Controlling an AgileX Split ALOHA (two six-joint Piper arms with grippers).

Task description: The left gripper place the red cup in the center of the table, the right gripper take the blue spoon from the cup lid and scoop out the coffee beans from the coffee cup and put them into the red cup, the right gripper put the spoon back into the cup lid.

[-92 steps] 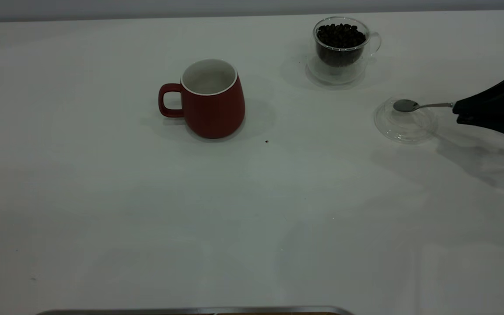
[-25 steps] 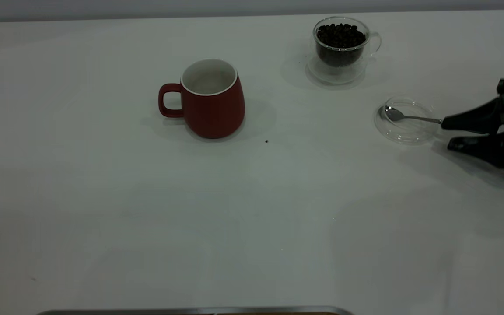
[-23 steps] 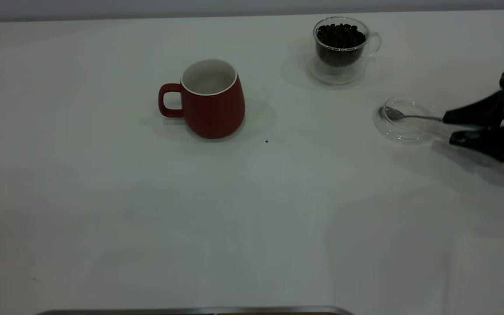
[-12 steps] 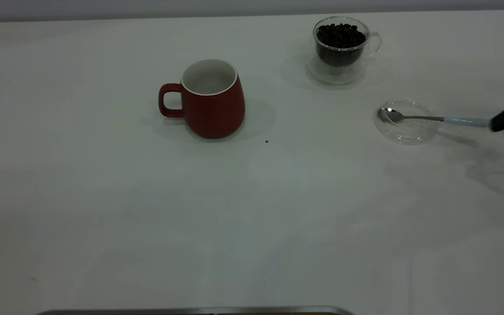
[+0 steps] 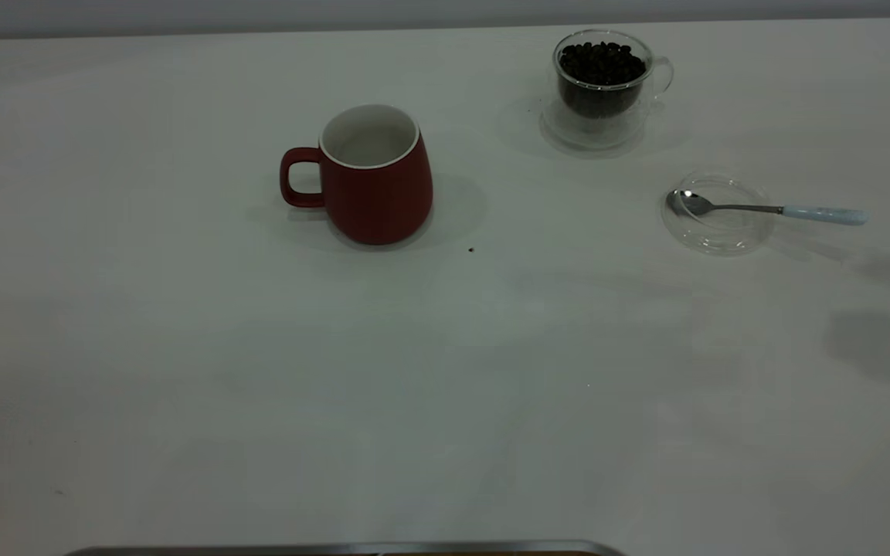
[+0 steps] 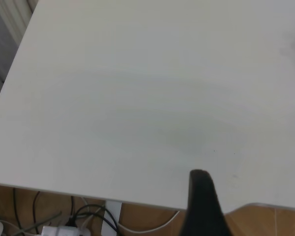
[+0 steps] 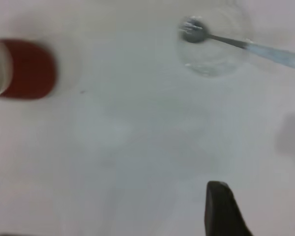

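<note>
The red cup [image 5: 374, 181] stands upright near the middle of the table [image 5: 445, 371], its handle to the left; it also shows in the right wrist view [image 7: 32, 69]. The blue spoon [image 5: 769, 208] lies with its bowl in the cup lid [image 5: 717, 232] and its pale blue handle out to the right. The coffee cup [image 5: 603, 89], full of coffee beans [image 5: 602, 62], stands at the back right. My right gripper [image 7: 258, 211] is open and empty, well back from the spoon [image 7: 246, 44] and lid [image 7: 211, 59]. My left gripper [image 6: 202, 206] is over the table's edge, far from all of these. Neither gripper shows in the exterior view.
A small dark speck [image 5: 470, 249] lies on the table right of the red cup. A metal strip [image 5: 337, 549] runs along the near edge. In the left wrist view, the floor and cables [image 6: 88, 219] show past the table edge.
My right gripper let go of the spoon and drew back to the right, out of the exterior view. The spoon now lies still with its bowl in the lid.
</note>
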